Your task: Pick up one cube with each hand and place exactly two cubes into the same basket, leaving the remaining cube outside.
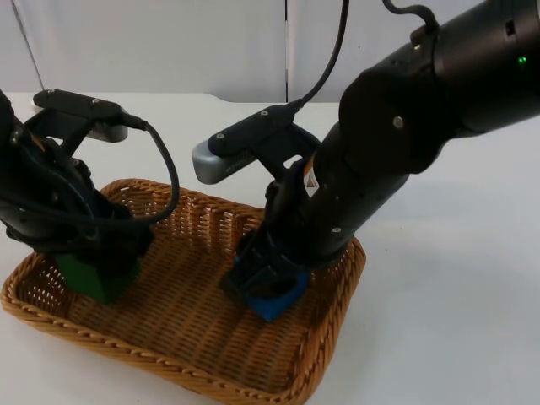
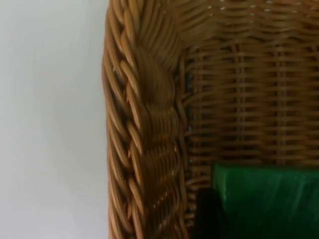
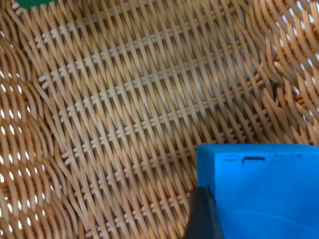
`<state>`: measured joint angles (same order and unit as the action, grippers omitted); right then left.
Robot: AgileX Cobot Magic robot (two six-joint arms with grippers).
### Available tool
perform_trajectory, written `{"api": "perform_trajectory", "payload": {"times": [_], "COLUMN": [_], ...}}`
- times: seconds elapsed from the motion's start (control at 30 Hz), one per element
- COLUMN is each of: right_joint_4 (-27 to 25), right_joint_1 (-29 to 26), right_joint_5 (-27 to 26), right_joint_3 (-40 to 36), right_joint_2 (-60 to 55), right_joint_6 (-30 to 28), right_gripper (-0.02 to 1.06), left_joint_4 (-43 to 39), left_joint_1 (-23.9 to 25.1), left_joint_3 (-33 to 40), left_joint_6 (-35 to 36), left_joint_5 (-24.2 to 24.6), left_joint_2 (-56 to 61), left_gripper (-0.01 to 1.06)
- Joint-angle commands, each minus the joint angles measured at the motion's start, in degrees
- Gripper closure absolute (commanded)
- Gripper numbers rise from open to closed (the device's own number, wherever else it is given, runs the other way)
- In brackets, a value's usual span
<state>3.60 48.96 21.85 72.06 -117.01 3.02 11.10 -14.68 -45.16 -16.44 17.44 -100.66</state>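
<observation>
A brown wicker basket (image 1: 169,364) lies on the white table in the top view. My left gripper (image 1: 94,257) reaches into the basket's left end and is shut on a green cube (image 1: 99,278), low over the woven floor beside the rim (image 2: 144,124). In the left wrist view the green cube (image 2: 266,199) sits next to one black fingertip (image 2: 203,214). My right gripper (image 1: 267,277) is down in the basket's right half, shut on a blue cube (image 1: 278,299). The right wrist view has the blue cube (image 3: 259,191) just above the basket floor (image 3: 124,99), with a fingertip (image 3: 202,219) against its side.
The white table (image 1: 456,295) stretches to the right of the basket and behind it, up to the grey partition wall (image 1: 169,42). Both black arms hang over the basket, and the right arm (image 1: 405,126) covers its far right corner.
</observation>
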Motion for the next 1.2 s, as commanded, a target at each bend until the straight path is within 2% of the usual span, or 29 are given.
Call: {"api": "perform_trajectory", "payload": {"times": [0.0,0.03,0.07,0.17,0.2,0.23,0.3,0.4,0.43,0.53,0.6,0.93,1.17], "right_joint_4": [0.0,0.0,0.0,0.0,0.0,0.0,0.0,0.2,0.2,0.2,0.3,1.0,1.0], "right_joint_1": [0.3,0.3,0.3,0.3,0.3,0.3,0.3,0.3,0.3,0.3,0.3,0.3,0.3], "right_joint_5": [-0.7,-0.7,-0.7,-0.7,-0.7,-0.7,-0.7,-0.9,-0.9,-0.7,-0.5,0.1,2.5], "right_joint_3": [0.3,0.3,0.3,0.3,0.3,0.3,0.3,0.3,0.3,0.3,0.4,0.4,0.4], "right_joint_2": [0.1,0.1,0.1,0.1,0.1,0.1,0.1,0.1,0.1,0.1,0.5,12.2,24.9], "right_joint_6": [-0.1,-0.1,-0.1,-0.1,-0.1,-0.1,-0.1,-0.1,-0.1,-0.1,-0.1,-1.3,-1.3], "right_gripper": [0.97,0.94,0.94,0.77,0.72,0.72,0.62,0.47,0.47,0.35,0.33,0.33,0.33], "left_joint_4": [0.9,0.9,0.9,1.5,1.6,1.6,1.7,1.7,1.7,1.7,1.7,1.7,1.7], "left_joint_1": [0.1,0.1,0.1,0.1,0.1,0.1,0.1,0.1,0.1,0.1,0.1,0.1,0.1], "left_joint_3": [0.1,0.1,0.1,0.1,0.1,0.1,0.1,0.1,0.1,0.1,0.1,0.1,0.1], "left_joint_6": [0.0,0.0,0.0,0.0,0.0,0.0,0.0,0.0,0.0,0.0,0.0,0.0,0.0], "left_joint_5": [-0.4,-0.4,-0.4,-0.2,-0.2,-0.2,0.1,0.2,0.2,0.4,0.4,1.7,3.7], "left_joint_2": [0.0,0.0,0.0,0.0,0.0,0.0,0.0,0.1,0.1,0.8,1.5,12.0,26.7], "left_gripper": [0.98,0.92,0.92,0.62,0.54,0.54,0.34,0.23,0.23,0.21,0.21,0.21,0.21]}}
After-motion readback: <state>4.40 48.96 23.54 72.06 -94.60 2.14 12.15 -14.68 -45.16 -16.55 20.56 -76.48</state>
